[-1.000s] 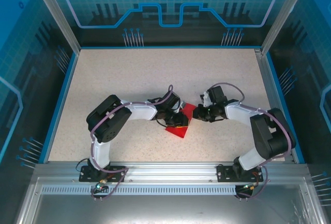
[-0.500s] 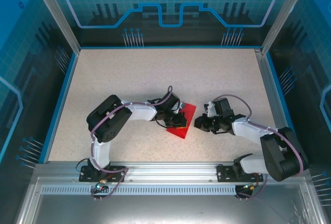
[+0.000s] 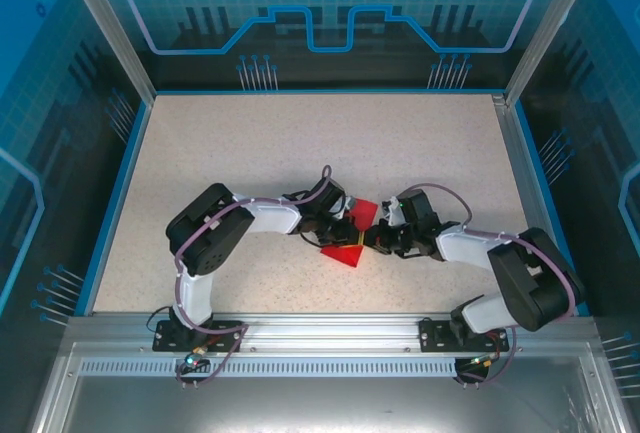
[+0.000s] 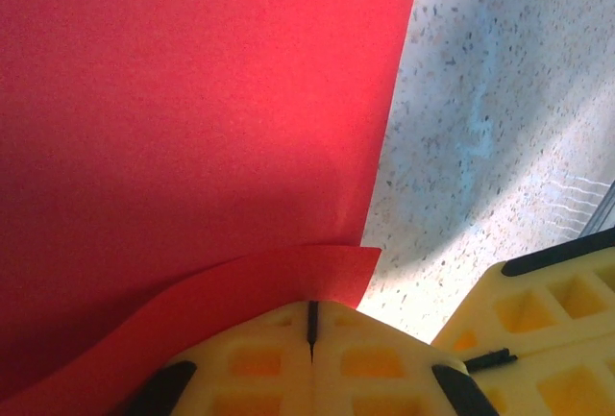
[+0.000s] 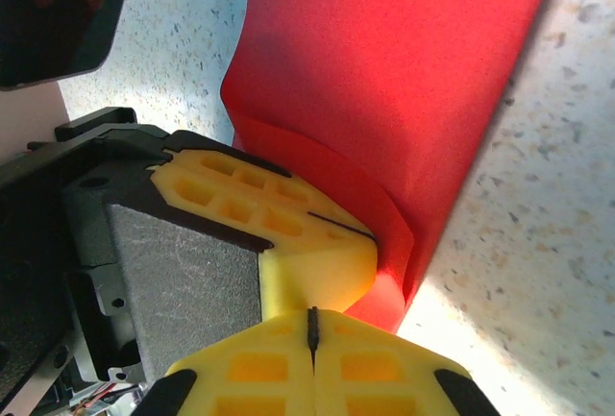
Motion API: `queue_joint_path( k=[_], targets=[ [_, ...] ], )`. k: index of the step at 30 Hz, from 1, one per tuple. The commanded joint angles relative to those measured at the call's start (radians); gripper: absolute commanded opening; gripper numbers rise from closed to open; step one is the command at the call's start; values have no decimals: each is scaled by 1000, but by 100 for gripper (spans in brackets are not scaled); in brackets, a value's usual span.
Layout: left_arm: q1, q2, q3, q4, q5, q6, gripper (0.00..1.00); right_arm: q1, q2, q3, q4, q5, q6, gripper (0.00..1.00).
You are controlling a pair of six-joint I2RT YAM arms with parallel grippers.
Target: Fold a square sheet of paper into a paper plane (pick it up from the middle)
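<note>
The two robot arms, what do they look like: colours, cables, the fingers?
The left arm and the right arm match: glossy black joint housings joined by smooth white link covers. Purple-grey cables loop along both. The left pincer and the right pincer have bright yellow fingers moulded with a grid of square pockets, trimmed in black.

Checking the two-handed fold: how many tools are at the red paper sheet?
2. The left tool, shut, is at the red paper sheet's lifted edge; the right tool, also shut, sits close against it there.
</note>
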Motion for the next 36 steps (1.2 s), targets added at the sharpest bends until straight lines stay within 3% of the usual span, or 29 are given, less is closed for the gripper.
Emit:
queue_joint_path(
  k=[1, 17, 26, 36],
  targets=[
    [-14, 8, -33, -28, -5, 17, 0, 14, 57, 33, 22, 27, -5, 4],
    [-1, 11, -47, -5, 13, 15, 0, -63, 36, 40, -30, 23, -36, 3],
    [0, 3, -55, -1, 14, 14, 0, -65, 105, 70, 29, -19, -18, 3],
    [1, 2, -46, -1, 24, 16, 0, -65, 167, 114, -71, 10, -103, 3]
  ],
)
